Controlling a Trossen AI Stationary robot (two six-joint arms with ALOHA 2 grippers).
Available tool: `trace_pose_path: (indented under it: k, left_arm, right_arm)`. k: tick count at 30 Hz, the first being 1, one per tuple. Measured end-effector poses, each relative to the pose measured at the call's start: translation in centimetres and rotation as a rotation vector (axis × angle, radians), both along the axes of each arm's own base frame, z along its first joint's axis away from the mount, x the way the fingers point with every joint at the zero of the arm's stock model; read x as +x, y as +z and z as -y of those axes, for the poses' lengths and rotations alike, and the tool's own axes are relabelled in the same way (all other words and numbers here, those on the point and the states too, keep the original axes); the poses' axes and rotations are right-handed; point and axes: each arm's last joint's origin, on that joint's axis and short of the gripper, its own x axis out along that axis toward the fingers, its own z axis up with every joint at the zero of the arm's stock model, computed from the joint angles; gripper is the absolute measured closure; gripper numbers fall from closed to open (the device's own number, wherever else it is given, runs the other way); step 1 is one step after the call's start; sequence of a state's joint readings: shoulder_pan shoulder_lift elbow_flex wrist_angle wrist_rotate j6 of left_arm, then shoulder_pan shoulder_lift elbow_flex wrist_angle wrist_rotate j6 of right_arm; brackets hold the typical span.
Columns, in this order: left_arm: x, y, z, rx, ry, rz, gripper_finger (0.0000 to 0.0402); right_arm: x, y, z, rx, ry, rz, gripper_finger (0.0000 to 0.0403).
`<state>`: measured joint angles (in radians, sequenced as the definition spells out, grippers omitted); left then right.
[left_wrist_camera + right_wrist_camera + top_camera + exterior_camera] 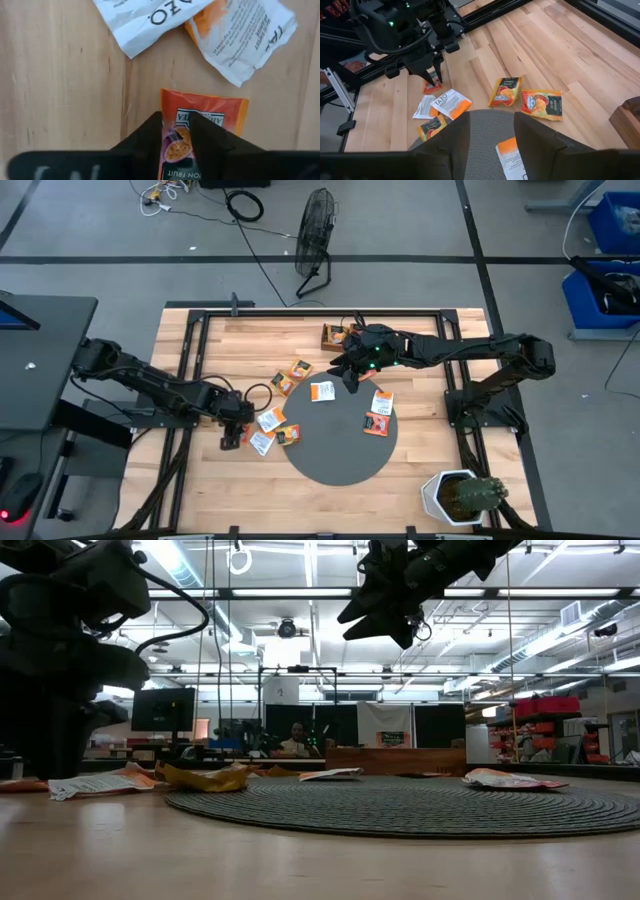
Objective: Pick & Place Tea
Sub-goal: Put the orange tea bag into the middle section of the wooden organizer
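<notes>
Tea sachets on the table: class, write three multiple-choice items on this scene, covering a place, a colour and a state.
1. The orange sachet under the left gripper lies:
A on bare wood beside the round mat
B on the mat
C in mid-air
2. The mat is:
A red
B dark grey
C green
3. The right gripper has jaws:
A shut on a sachet
B shut, empty
C open, empty

1 A: wood shows all around it.
2 B: the high view shows a grey disc.
3 C: a wide gap with nothing in it.

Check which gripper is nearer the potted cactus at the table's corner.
Right. The right gripper hangs over the mat's far edge, up-table of the potted cactus; the left gripper is down on an orange sachet across the mat.
</notes>
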<state>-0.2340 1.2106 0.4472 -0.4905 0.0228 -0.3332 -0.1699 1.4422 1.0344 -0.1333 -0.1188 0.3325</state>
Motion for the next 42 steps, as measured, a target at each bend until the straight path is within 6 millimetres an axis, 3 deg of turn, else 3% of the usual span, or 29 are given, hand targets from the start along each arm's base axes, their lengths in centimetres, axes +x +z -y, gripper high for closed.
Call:
trace_pose_path:
  k: [6,11,17,25,31,35,42]
  left_arm:
    - [0.0,-0.3,-0.4,-0.048,0.083,-0.002,0.0389]
    - [0.3,0.5,-0.4,-0.06,0.124,0.018,0.0398]
    - [1.3,2.7,-0.3,-0.068,0.155,0.058,0.04]
    - [2.9,7.7,-0.8,0.031,0.259,0.2,0.04]
    - [3.6,13.1,-2.6,0.151,0.457,0.459,0.0401]
    - [3.7,16.2,-3.7,0.205,0.673,0.734,0.0401]
    - [4.4,19.0,-4.8,0.177,0.859,1.05,0.0401]
  right_arm:
    - [0.0,0.0,0.0,0.0,0.0,-0.001,0.0245]
    - [0.0,0.0,0.0,0.0,0.0,-0.002,0.0245]
    - [0.0,0.0,0.0,-0.003,0.002,-0.002,0.0245]
    - [0.2,0.3,-0.5,-0.034,0.034,0.035,0.0245]
    - [0.3,0.3,-1.1,-0.023,0.049,0.039,0.0245]
    - [0.7,1.0,-1.0,-0.017,0.019,0.118,0.0245]
    - [1.5,2.6,-1.2,-0.032,-0.037,0.302,0.0245]
